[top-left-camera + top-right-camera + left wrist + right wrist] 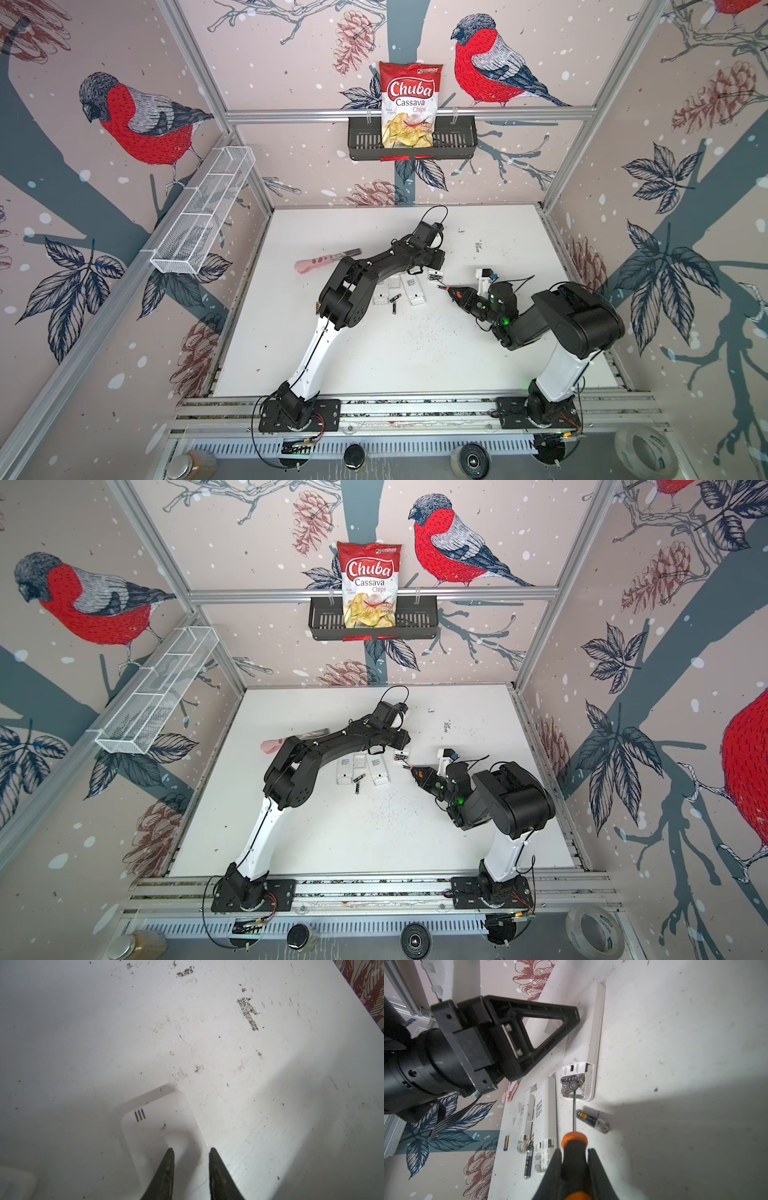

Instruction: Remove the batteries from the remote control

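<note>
A white remote control [593, 1028] lies with its end compartment open, and a battery [573, 1085] still sits inside. My right gripper [575, 1151] is shut on the orange-and-black screwdriver [574, 1142], whose tip touches that battery. A loose battery [592, 1121] lies beside the shaft. My left gripper [191, 1150] stands nearly shut, its fingers [169, 1167] resting down on the remote [158, 1126]. In both top views the grippers [436, 259] [465, 296] meet mid-table. Two more opened remotes [413, 291] [380, 293] lie to the left with batteries [394, 303] between them.
A pink-handled tool [320, 261] lies behind the left arm. A chips bag [409, 104] stands in a black basket on the back wall, and a white wire basket [203, 212] hangs on the left wall. A tape roll [646, 453] sits at the front right.
</note>
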Controlling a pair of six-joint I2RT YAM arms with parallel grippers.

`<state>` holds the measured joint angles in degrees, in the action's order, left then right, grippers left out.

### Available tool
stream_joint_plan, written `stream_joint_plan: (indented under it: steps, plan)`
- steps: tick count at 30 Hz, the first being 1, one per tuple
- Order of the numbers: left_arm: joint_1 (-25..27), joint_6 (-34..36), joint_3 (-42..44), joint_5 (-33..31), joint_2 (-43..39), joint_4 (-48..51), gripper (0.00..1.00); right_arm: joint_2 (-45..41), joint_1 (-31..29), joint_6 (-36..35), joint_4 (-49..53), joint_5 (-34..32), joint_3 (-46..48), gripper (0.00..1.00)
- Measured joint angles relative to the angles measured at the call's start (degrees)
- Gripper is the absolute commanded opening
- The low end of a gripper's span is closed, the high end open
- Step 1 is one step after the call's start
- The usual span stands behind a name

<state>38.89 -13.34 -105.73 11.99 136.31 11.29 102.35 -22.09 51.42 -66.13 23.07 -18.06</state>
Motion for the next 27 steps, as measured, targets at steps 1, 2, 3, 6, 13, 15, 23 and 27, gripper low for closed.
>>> stream_joint_plan:
  steps: [1, 2, 3, 6, 13, 15, 23, 27]
  plan:
    - [-0.1, 0.0, 0.0, 0.0, 0.0, 0.0, 0.3, 0.3, 0.0, 0.1, -0.4, 0.0, 0.0, 0.0]
    - [-0.1, 0.0, 0.0, 0.0, 0.0, 0.0, 0.3, 0.8, 0.1, 0.2, -0.9, 0.3, -0.1, 0.0]
    - [-0.1, 0.0, 0.0, 0.1, 0.0, 0.0, 0.3, 1.1, 0.2, 0.5, -1.3, 0.5, -0.1, 0.0]
    - [-0.2, 0.0, 0.0, 0.4, 0.0, 0.0, 0.29, 2.2, 0.5, 1.0, -3.0, 1.1, -0.1, 0.0]
    - [-0.3, 0.0, 0.2, 1.1, 0.0, -0.3, 0.29, 2.6, 1.0, 1.4, -4.2, 1.2, 0.0, 0.0]
    - [-0.4, 0.0, 0.3, 1.3, 0.0, -0.4, 0.29, 2.3, 1.0, 1.4, -4.1, 1.2, 0.0, 0.0]
    - [-0.6, -0.2, 0.4, 1.7, 0.0, -0.7, 0.29, 2.2, 0.5, 1.4, -5.1, 1.5, -0.1, 0.0]
    - [-0.8, -0.2, 0.4, 1.7, 0.0, -0.7, 0.29, 2.2, 0.3, 1.4, -5.4, 1.6, -0.4, 0.0]
